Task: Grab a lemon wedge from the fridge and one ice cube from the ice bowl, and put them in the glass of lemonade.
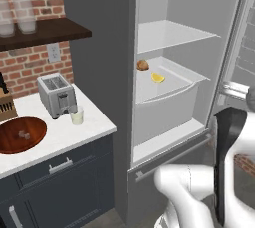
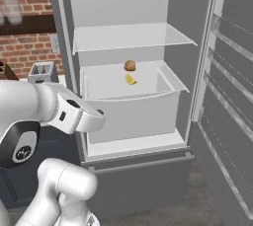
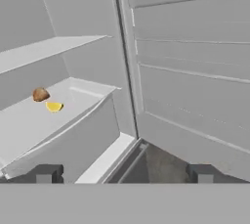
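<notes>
Nearest us, the two-finger gripper [image 3: 124,173] has its dark jaws spread wide, holding nothing, facing the open dark grey fridge [image 1: 99,33]. We note the tiny yellow lemon wedge [image 1: 158,77] on the white middle shelf, just beside a brown roundish lump [image 1: 143,64]. On the white counter [image 1: 92,122], the small clear glass of lemonade [image 1: 76,115] stands by the silver toaster [image 1: 56,94], near the reddish-brown wooden ice bowl [image 1: 20,135].

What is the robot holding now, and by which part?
Nothing. The gripper is open and empty, and the lemon wedge lies on the fridge shelf.
</notes>
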You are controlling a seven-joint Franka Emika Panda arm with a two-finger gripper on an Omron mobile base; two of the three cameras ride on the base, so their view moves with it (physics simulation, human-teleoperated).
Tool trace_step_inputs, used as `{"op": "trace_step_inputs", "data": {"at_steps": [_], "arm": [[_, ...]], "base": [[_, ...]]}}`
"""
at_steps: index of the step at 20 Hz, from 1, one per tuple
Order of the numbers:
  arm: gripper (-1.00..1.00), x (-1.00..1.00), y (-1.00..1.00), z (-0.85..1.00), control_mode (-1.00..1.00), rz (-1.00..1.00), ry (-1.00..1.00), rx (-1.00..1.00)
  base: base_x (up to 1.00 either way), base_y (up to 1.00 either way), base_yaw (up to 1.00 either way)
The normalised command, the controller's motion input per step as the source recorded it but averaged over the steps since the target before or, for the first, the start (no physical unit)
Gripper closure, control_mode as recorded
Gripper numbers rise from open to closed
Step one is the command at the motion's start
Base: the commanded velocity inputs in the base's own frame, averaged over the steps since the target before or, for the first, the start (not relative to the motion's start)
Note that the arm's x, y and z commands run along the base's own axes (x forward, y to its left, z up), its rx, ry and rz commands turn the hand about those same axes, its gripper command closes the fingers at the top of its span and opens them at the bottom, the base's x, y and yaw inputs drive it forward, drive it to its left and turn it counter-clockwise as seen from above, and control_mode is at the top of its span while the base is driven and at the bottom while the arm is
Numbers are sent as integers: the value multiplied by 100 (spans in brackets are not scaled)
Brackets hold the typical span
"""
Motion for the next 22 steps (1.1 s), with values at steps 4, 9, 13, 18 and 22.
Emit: {"op": "trace_step_inputs", "data": {"at_steps": [4, 9, 13, 18, 22], "arm": [[-100, -40, 92, 10, -100, 25, 13, 0], [-100, -29, 50, -2, -100, 36, 8, 1], [-100, 0, 0, 0, -100, 2, 3, 0], [-100, 0, 0, 0, -100, 11, 12, 0], [-100, -17, 0, 0, -100, 8, 0, 0]], "base": [[0, 0, 0], [0, 0, 0], [0, 0, 0], [0, 0, 0], [0, 0, 0]]}}
